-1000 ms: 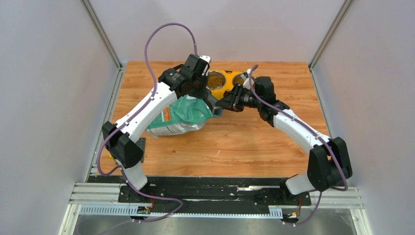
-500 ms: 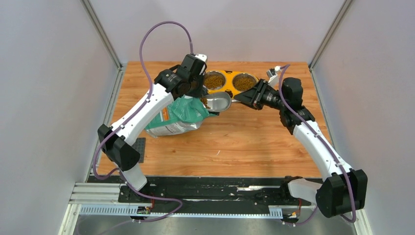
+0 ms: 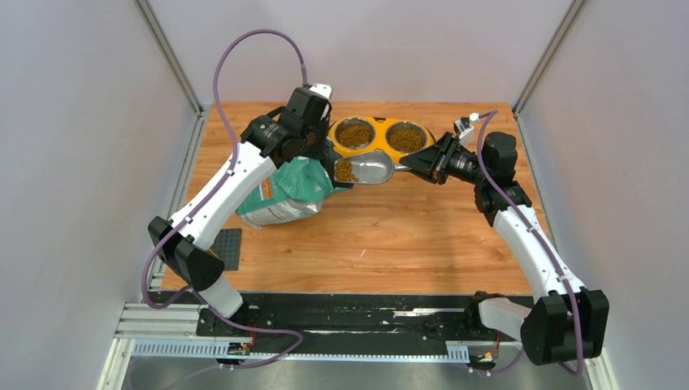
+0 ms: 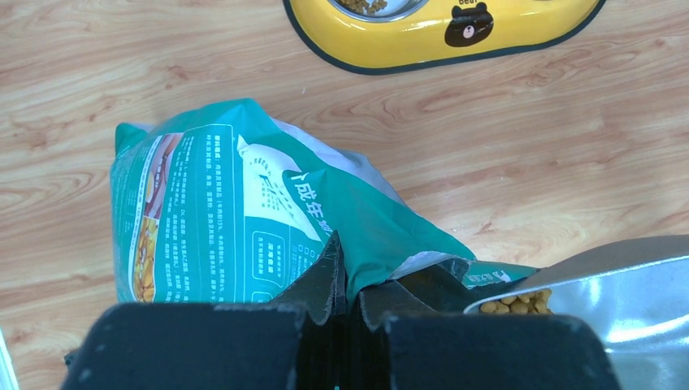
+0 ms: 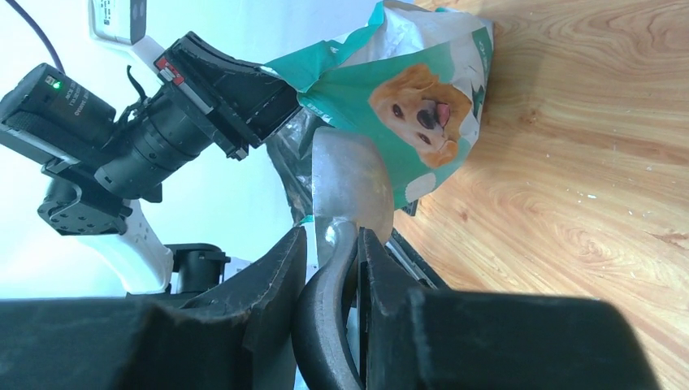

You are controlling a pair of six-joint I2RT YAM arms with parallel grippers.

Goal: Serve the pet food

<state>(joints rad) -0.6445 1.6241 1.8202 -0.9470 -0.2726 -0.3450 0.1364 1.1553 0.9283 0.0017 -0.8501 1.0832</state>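
Note:
The teal pouch (image 3: 286,193) lies at the table's middle left. My left gripper (image 3: 318,153) is shut on its top edge and holds the mouth up; the left wrist view shows the pads (image 4: 329,272) pinching the foil of the pouch (image 4: 236,219). My right gripper (image 3: 420,162) is shut on the handle of the grey scoop (image 3: 370,169), which is level just right of the pouch mouth. Brown pet food (image 3: 346,171) fills the scoop's left end and also shows in the left wrist view (image 4: 516,303). In the right wrist view the gripper (image 5: 331,236) clamps the scoop's handle (image 5: 329,309).
The yellow double feeder (image 3: 380,135) stands just behind the scoop, with kibble in both steel bowls; its rim shows in the left wrist view (image 4: 406,49). A small black pad (image 3: 226,248) lies at the near left. Grey walls close in the table on three sides.
My right arm has swung right and drawn the scoop out of the pouch mouth, now with kibble in it. My left gripper has shifted slightly left with the pouch edge.

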